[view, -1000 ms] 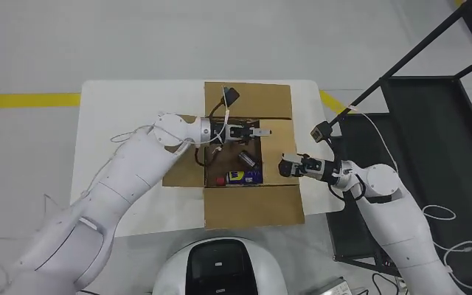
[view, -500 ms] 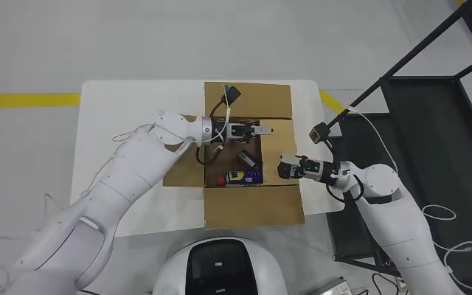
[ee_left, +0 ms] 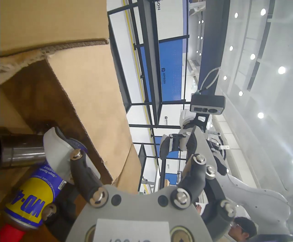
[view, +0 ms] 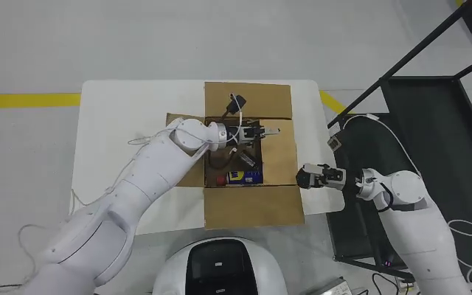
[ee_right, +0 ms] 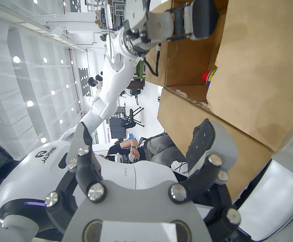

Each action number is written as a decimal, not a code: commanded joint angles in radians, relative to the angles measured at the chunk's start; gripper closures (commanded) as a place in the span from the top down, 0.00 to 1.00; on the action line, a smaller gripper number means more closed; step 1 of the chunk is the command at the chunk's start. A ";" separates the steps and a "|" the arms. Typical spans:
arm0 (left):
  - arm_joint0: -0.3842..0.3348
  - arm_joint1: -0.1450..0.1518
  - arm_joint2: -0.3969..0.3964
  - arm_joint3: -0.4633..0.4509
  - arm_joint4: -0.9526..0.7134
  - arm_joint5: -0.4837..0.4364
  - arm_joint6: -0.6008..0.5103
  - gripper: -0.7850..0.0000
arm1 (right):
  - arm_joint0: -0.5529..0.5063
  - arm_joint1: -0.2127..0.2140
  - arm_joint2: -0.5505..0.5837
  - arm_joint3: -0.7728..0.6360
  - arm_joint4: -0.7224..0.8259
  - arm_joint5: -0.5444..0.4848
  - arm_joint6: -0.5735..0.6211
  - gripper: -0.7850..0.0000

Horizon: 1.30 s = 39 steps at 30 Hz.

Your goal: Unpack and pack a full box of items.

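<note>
Box (view: 251, 99) open on bench (view: 133, 110). Spray can (view: 240, 176), dark cylinder (view: 247, 157) lie inside: unpacking judged incomplete, repacking pending. Left gripper (view: 271, 131) at opening, right gripper (view: 302, 178) beside box: both wide, empty.

Spray can (ee_left: 29, 201) in the box (ee_left: 91, 91): yellow label field with large blue block characters; blue band above it with fine white lines of print; the same label is too small to read in the top view (view: 243, 176); only its edge shows in the right wrist view (ee_right: 209, 76). Blue wall panel (ee_left: 170, 68): one vertical line of small dark lettering beside a logo mark. White panels (ee_left: 171, 20): similar dark lettering. White sticker (ee_left: 135, 230) on the grey plate (ee_left: 142, 206): dark digits, cut by the picture edge; unreadable.
</note>
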 commanded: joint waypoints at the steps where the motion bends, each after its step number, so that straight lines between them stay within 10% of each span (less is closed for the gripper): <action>1: -0.014 -0.029 0.009 0.050 0.001 -0.024 0.019 1.00 | -0.003 0.000 -0.015 -0.007 -0.009 0.007 0.006 1.00; 19: -0.067 -0.184 0.002 0.346 -0.045 -0.131 -0.002 1.00 | 0.026 -0.002 -0.122 -0.035 -0.021 0.052 0.033 1.00; 39: -0.091 -0.219 -0.108 0.325 -0.156 -0.316 -0.157 1.00 | 0.088 -0.009 -0.249 -0.043 -0.109 0.125 -0.040 1.00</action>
